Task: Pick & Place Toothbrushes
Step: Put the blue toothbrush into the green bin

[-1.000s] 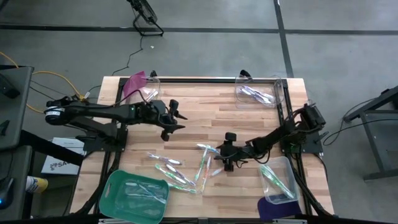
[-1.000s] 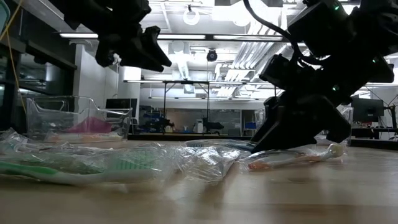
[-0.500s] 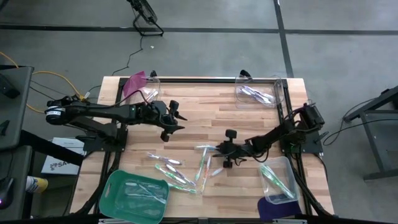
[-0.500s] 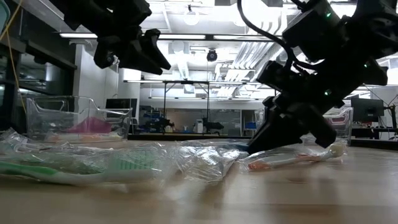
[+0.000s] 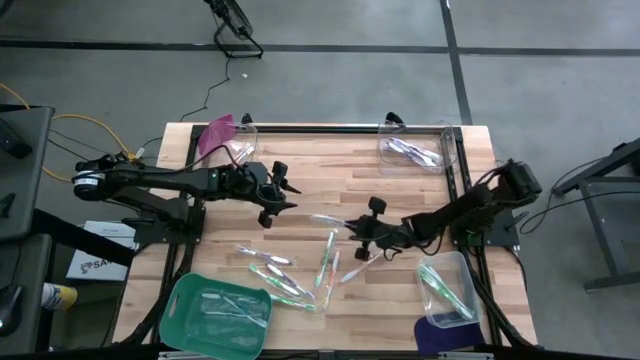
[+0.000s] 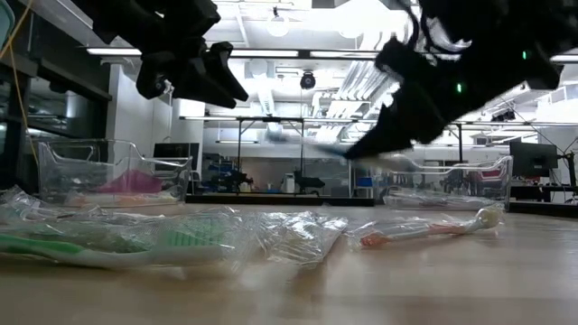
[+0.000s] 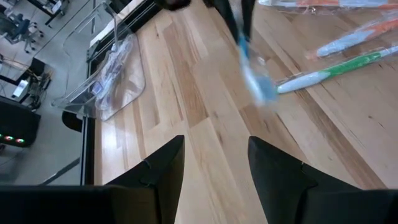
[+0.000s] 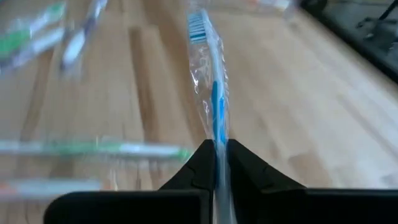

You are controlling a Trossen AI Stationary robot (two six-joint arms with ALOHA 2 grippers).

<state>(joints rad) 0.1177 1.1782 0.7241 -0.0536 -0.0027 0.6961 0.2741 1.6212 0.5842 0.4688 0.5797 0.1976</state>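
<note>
My right gripper (image 5: 353, 229) hangs over the middle of the table, shut on a blue toothbrush (image 8: 208, 68) in a clear wrapper. In the high view this toothbrush (image 5: 327, 219) sticks out toward the left, clear of the wood. Several more wrapped toothbrushes (image 5: 328, 262) lie flat on the table nearer the front, among them a pink one (image 6: 424, 230) and a green one (image 6: 108, 239). My left gripper (image 5: 283, 195) waits open above the table's left half, its fingers (image 7: 163, 169) with nothing between them. My right gripper pinches the blue toothbrush's handle (image 8: 216, 134) between its two fingers (image 8: 198, 165), wrapper and all. The toothbrush runs on in line with the fingers, its bristle head (image 8: 198, 26) farthest from them. It is lifted clear of the table, slanting a little upward toward its head.
A green tray (image 5: 190, 300) with toothbrushes stands at the front left. A clear bin (image 5: 455, 290) stands at the front right beside a purple lid (image 5: 432, 336). Two more clear bins (image 5: 412, 152) (image 5: 235, 140) stand along the far edge. Bare wood lies between the arms.
My right gripper has risen from the table and tipped, carrying the blue toothbrush with it. The toothbrush lay on the wood beside the others; it now hangs clear above them. The loose toothbrushes have stayed where they were.
</note>
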